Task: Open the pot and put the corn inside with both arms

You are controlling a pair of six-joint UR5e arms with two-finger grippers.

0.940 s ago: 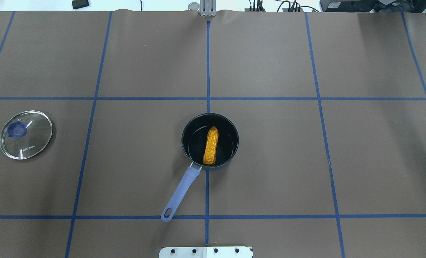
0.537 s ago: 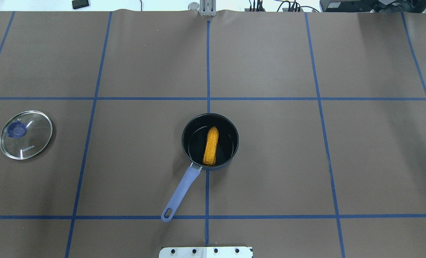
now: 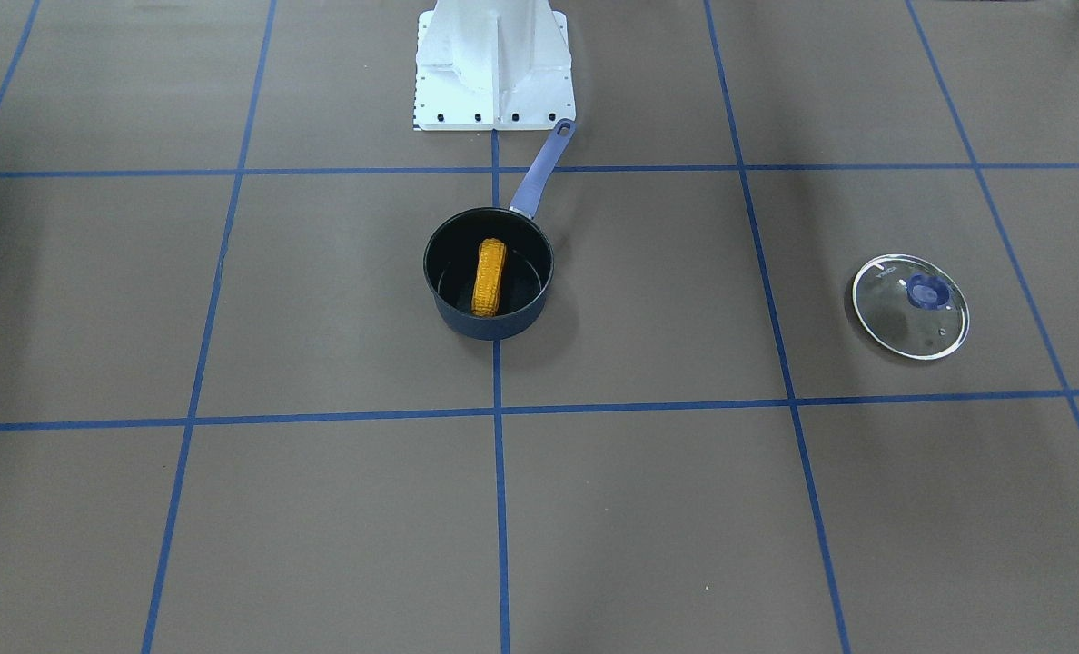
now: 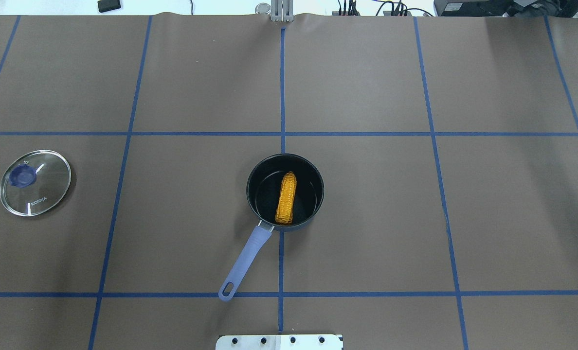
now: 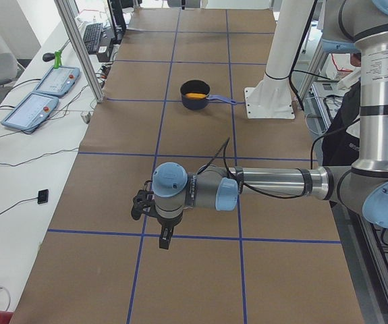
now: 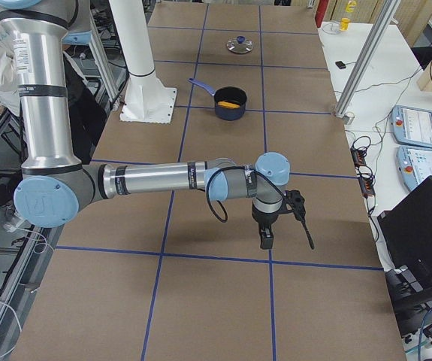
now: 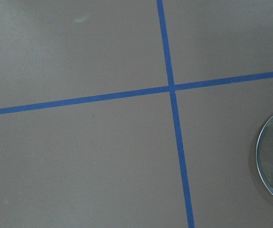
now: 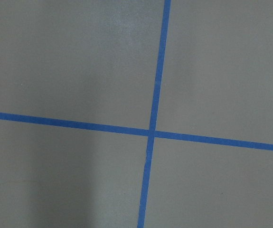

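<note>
At the table's middle: the pot (image 3: 494,327) stands upright on the brown table (image 4: 367,218), astride the central blue tape line (image 4: 281,97), with no lid on it.
Corn: the corn (image 4: 286,198) lies flat on the pot's black bottom, lengthwise along the tape line, its tapered end pointing away from the robot.
Handle: the periwinkle handle (image 4: 247,257) slants back toward the white base pedestal (image 3: 494,64) and a little to the robot's left. Its loop end reaches a cross line of tape.
Lid: the glass lid (image 4: 35,182) lies flat on the table well apart from the pot, far out on the robot's left, with its blue knob (image 4: 22,175) up. Part of its rim shows at the right edge of the left wrist view.
Left gripper: the left gripper (image 5: 164,240) hangs off a level forearm, pointing down above the table, holding nothing. Only the side view shows it, so I cannot tell how its fingers stand.
Right gripper: the right gripper (image 6: 265,239) hangs the same way at the table's other end, well apart from the pot, nothing in it. The finger state cannot be told here either.
Wrist views: both show bare brown table and crossing tape.
</note>
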